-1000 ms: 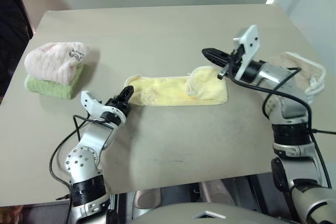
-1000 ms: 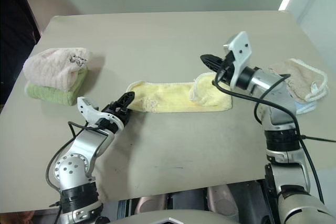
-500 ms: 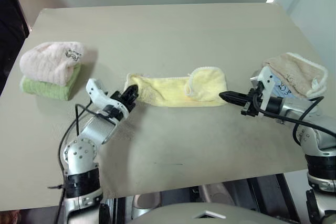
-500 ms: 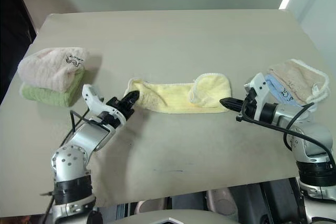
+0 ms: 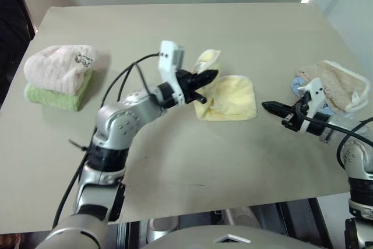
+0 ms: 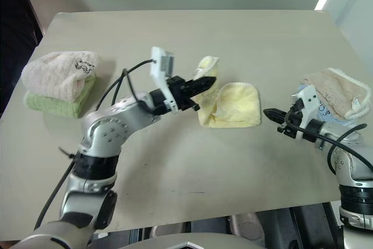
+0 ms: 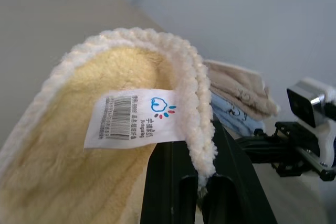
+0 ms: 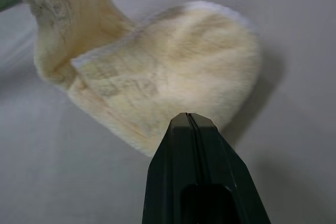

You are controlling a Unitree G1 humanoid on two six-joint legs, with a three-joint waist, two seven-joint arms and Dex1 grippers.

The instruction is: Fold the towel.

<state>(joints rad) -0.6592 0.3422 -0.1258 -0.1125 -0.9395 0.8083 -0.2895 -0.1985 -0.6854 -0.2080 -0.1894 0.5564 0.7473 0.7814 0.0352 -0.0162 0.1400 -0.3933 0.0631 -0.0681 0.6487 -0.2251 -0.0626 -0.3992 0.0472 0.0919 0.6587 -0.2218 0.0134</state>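
The left tool is clamped on one end of the pale yellow terry-cloth towel, lifted above the beige surface. The folded remainder lies just beyond its tips. The right tool, closed and empty, points toward it from nearby.

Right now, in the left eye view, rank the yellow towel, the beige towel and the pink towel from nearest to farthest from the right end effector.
1. Beige towel: just behind the right end effector, on its right.
2. Yellow towel: mid-table, to its left.
3. Pink towel: far left, stacked on a green towel.
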